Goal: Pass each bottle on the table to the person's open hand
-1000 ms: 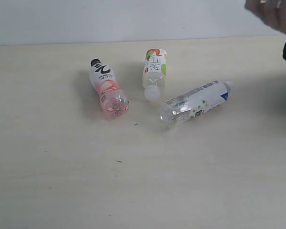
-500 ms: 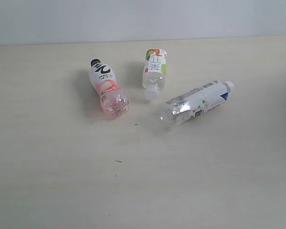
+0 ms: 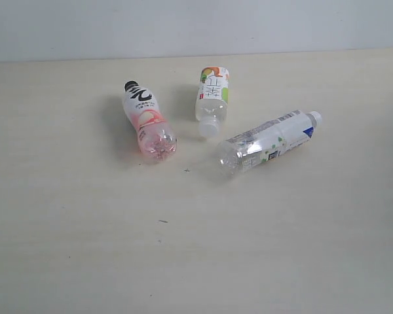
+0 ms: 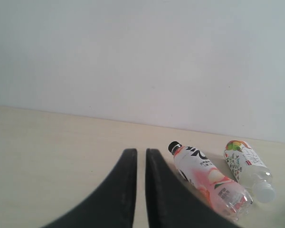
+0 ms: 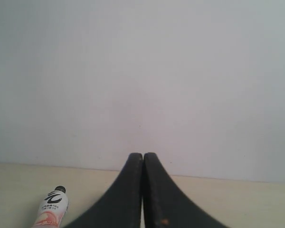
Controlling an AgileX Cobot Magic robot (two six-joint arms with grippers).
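The pink bottle [image 3: 148,124] lies on the table [image 3: 85,248], base toward the left gripper [image 4: 140,152], cap pointing away, and that gripper, empty and all but closed, looks nearer than the closed right gripper [image 5: 143,156].

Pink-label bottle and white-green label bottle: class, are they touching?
Apart. The exterior view shows bare table between the pink-label bottle and the white-green label bottle.
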